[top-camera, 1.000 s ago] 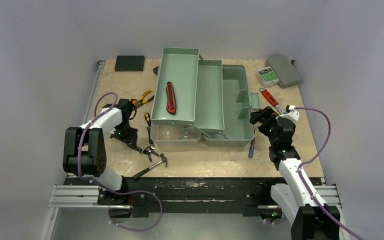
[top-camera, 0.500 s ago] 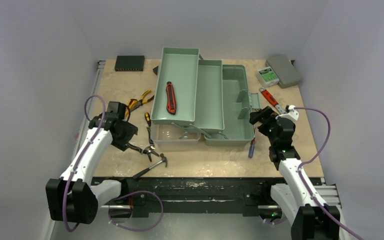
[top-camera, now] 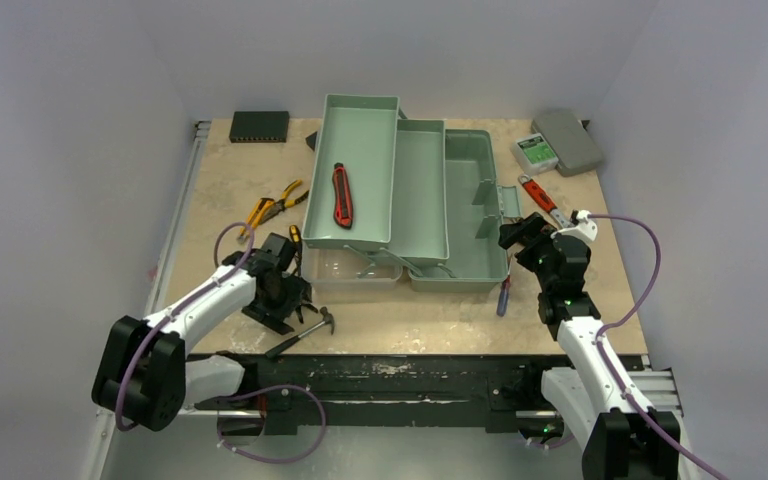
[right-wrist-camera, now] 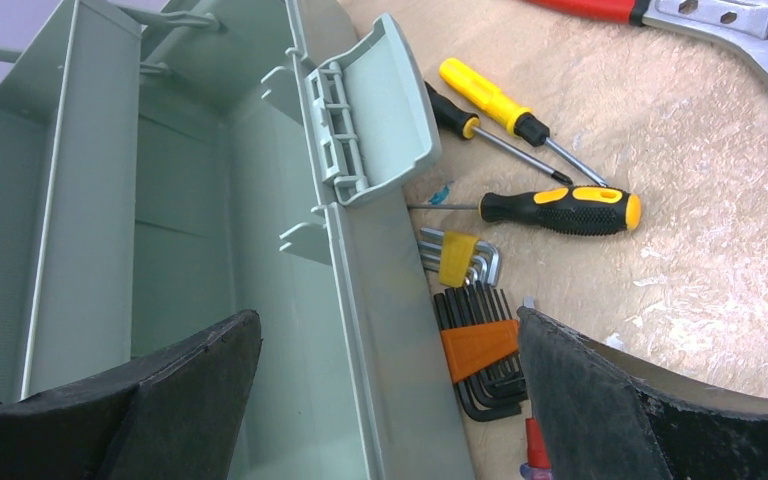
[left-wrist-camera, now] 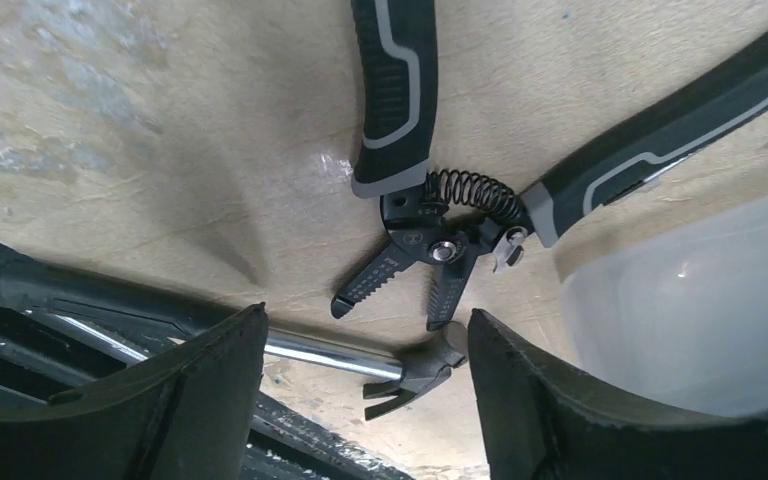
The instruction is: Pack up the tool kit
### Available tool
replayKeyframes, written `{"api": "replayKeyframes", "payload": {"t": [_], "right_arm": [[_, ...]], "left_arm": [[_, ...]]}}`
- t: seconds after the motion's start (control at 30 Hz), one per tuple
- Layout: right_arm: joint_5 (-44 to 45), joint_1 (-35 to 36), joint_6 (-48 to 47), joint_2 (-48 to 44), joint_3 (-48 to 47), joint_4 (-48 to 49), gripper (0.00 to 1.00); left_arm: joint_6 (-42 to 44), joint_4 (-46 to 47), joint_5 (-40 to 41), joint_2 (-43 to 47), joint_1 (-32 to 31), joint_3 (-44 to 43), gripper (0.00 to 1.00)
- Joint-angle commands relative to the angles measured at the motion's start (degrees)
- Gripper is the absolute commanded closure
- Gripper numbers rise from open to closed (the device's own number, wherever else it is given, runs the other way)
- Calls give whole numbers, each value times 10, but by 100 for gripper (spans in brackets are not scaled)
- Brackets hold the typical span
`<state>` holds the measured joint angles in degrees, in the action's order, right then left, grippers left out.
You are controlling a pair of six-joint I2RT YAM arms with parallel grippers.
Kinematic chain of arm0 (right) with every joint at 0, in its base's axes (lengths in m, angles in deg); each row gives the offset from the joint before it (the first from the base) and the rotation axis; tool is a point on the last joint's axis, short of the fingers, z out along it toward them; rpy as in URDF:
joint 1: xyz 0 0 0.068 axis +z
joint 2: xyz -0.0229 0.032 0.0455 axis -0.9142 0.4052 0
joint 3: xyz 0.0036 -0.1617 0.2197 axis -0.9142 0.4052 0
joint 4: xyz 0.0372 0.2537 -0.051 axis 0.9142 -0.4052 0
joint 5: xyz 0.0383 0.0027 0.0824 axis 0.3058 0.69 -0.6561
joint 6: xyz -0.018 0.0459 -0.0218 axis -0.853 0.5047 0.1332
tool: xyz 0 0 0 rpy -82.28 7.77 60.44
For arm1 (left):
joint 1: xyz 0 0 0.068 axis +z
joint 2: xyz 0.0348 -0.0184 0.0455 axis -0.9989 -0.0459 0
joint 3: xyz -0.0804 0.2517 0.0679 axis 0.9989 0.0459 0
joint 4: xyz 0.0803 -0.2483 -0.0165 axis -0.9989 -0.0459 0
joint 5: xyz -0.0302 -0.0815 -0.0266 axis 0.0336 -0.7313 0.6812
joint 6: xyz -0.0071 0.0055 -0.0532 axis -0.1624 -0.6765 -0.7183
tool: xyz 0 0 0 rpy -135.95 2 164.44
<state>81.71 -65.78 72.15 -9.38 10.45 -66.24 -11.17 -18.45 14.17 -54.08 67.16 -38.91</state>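
Pliers point(left-wrist-camera: 440, 248) | nose toward hammer point(left-wrist-camera: 415, 370) | handles splayed away | left claw point(left-wrist-camera: 365, 313) open

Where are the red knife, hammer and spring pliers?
red knife point(top-camera: 341, 195): top external view, middle of its body.
hammer point(left-wrist-camera: 418, 370): left wrist view, on its claw head.
spring pliers point(left-wrist-camera: 440, 248): left wrist view, on the pivot.

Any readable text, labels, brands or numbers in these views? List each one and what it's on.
No text can be read in any view.
Green-and-white card beside the grey case: has print, too small to read.
Pliers: possible stamp at the pivot, too blurred to read.
Red knife and toolbox: no legible marking.
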Motion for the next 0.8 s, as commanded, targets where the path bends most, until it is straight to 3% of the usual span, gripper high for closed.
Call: {"api": "replayKeyframes", "payload": {"t": [0.0,0.23,0.4,0.63,0.77], "right_arm": [[-9,-2,-1,1,-12,24,1],[-12,-1,0,2,-11,27,1],[-14,-1,2,7,-11,29,1],[-14,-1,2,7,-10,30,1],[-16,-1,2,8,-10,31,1]], "left_arm": [[-69,63,3,-18,-22,-3,27],[-103,67,14,-109,-39,-12,32],[-144,67,33,-118,-60,5,36],[-152,68,84,-135,-60,1,62],[-146,18,124,-110,-59,-20,68]]}}
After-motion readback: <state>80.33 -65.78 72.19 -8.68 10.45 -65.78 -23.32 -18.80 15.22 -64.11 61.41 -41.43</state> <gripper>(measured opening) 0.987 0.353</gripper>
